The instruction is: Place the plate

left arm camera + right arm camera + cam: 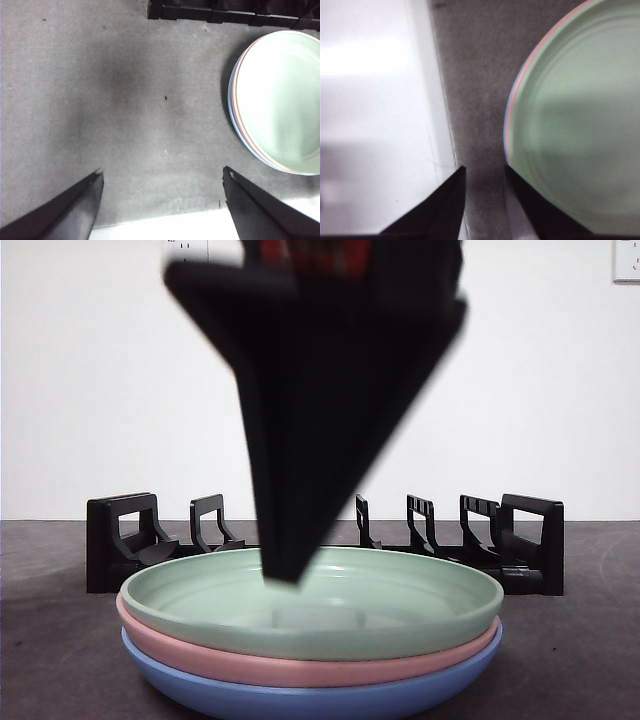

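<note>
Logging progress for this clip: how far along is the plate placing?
The green plate looks placed: it sits atop the pink plate and blue plate, and the rack behind shows no plate. In hand: the right gripper, slightly open, rises away from the green plate's rim. The left gripper waits open. Left: draw the gripper back.

Left gripper (161, 182) hangs above the grey mat (125, 100), jaws spread wide. Beside it: a stack topped by a green plate (282, 100). Black rack (230, 11) beyond.
</note>
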You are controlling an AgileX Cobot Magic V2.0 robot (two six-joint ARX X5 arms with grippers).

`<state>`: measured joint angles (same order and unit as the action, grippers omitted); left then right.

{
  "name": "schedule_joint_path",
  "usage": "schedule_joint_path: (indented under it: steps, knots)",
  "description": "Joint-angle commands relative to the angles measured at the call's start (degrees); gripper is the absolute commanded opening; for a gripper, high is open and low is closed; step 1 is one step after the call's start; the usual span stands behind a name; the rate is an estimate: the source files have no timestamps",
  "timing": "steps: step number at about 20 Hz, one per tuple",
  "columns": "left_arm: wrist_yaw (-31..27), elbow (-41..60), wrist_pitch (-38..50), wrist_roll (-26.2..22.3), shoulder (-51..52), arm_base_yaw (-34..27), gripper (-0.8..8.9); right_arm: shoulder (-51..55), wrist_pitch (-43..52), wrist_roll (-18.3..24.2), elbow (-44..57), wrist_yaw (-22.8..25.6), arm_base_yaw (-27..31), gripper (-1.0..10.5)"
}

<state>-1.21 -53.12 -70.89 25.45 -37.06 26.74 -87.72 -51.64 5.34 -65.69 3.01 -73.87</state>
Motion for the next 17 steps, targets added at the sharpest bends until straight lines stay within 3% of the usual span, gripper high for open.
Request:
schedule_joint_path:
  steps: [1,4,7,10,13,17]
  knots:
    - [-0.15,-1.05,1.77,-0.87,-0.35,0.17,3.75,1.90,0.68,-1.70,-2.14,0.81,-0.68,1.2]
    - [-0.11,-1.05,4.76,-0.98,-0.46,0.17,3.75,5.90,2.03,-1.70,-2.14,5.68,2.12,1.2]
    - [-0.11,-1.05,6.73,-0.96,-1.33,0.17,3.75,9.38,2.14,-1.70,-2.10,8.09,9.79,1.2]
    - [-0.11,-1.05,7.82,-0.96,-2.80,0.15,3.75,12.07,2.99,-1.62,-2.01,7.91,20.74,1.2]
    - [-0.11,-1.05,10.93,-0.98,-4.22,0.15,3.75,14.16,5.64,2.23,-1.99,6.78,33.46,1.2]
    - [-0.13,-1.05,16.39,-0.98,-4.48,0.17,3.75,15.12,8.83,4.72,-1.99,0.35,46.73,1.2]
